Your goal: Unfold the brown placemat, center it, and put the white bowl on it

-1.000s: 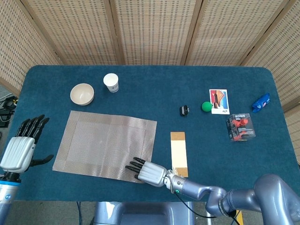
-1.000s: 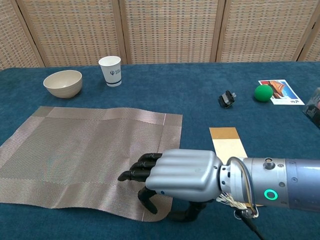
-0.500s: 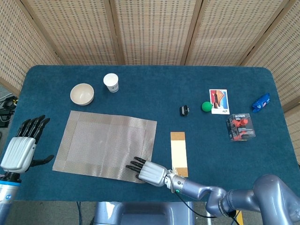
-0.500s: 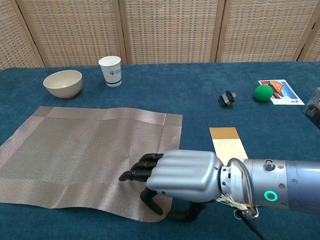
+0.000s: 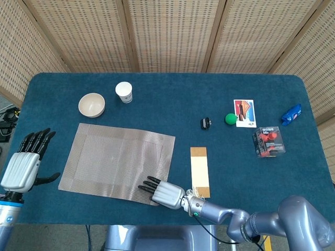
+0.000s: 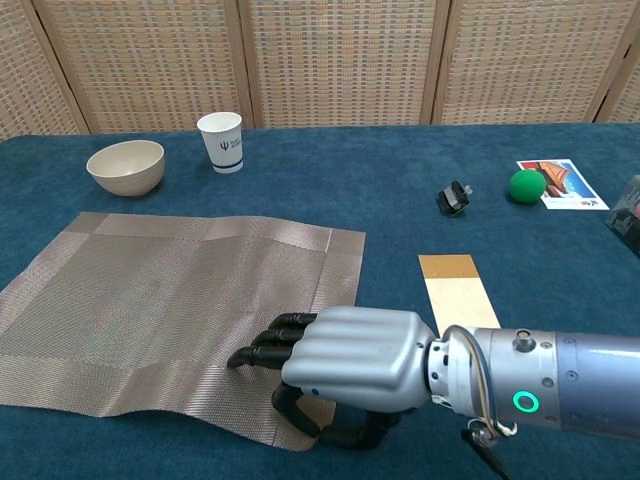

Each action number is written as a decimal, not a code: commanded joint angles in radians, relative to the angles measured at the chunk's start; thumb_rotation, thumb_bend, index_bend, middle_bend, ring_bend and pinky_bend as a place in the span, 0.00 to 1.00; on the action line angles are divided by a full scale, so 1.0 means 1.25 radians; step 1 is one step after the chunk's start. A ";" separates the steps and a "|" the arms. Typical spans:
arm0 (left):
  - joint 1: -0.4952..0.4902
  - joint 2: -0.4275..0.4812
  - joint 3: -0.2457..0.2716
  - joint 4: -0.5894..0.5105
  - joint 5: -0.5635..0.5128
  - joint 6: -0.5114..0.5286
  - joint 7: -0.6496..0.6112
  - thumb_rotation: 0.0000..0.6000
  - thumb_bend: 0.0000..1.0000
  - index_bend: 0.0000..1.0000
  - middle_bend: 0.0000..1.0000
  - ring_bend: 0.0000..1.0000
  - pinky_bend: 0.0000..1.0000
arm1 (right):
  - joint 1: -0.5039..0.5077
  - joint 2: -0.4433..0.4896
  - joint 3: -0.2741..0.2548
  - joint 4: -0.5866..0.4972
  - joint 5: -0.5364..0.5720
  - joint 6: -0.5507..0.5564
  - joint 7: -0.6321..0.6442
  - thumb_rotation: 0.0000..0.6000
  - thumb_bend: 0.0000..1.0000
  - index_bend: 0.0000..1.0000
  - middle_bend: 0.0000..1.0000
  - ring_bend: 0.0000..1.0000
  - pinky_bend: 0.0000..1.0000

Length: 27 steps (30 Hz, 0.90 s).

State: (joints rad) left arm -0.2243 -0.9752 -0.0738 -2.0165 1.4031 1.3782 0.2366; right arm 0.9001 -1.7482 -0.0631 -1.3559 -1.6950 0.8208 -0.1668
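Observation:
The brown placemat (image 5: 115, 157) lies unfolded and flat on the left half of the blue table (image 5: 172, 94), its near edge slightly rippled in the chest view (image 6: 170, 310). My right hand (image 5: 166, 193) (image 6: 350, 365) grips the mat's near right corner, fingers on top and thumb curled under the edge. The white bowl (image 5: 91, 104) (image 6: 126, 166) stands on the table just beyond the mat's far left corner. My left hand (image 5: 23, 164) hovers off the table's left edge with fingers spread, holding nothing.
A white paper cup (image 5: 124, 92) stands right of the bowl. A tan wooden strip (image 5: 199, 171) lies right of the mat. Farther right are a black clip (image 5: 205, 123), a green ball (image 5: 230, 118), a picture card (image 5: 244, 113), a red-filled box (image 5: 268, 141) and a blue packet (image 5: 291, 114).
My right hand has slid a little left and toward the near edge, taking the mat's corner with it. The left hand has stayed put.

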 commanded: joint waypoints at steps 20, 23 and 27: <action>-0.004 -0.006 0.000 0.001 -0.006 -0.008 0.012 1.00 0.00 0.00 0.00 0.00 0.00 | -0.016 0.047 0.002 -0.028 -0.011 0.053 -0.004 1.00 0.64 0.74 0.04 0.00 0.00; -0.004 -0.008 0.001 0.000 -0.004 -0.007 0.017 1.00 0.00 0.00 0.00 0.00 0.00 | -0.021 0.070 0.006 -0.051 -0.006 0.059 -0.026 1.00 0.64 0.75 0.04 0.00 0.00; -0.001 -0.008 0.004 -0.003 0.002 -0.002 0.021 1.00 0.00 0.00 0.00 0.00 0.00 | -0.028 0.095 0.007 -0.074 -0.001 0.065 -0.049 1.00 0.64 0.76 0.04 0.00 0.00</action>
State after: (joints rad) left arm -0.2254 -0.9856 -0.0687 -2.0199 1.4061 1.3750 0.2624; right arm 0.8690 -1.6361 -0.0554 -1.4417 -1.6988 0.8988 -0.2205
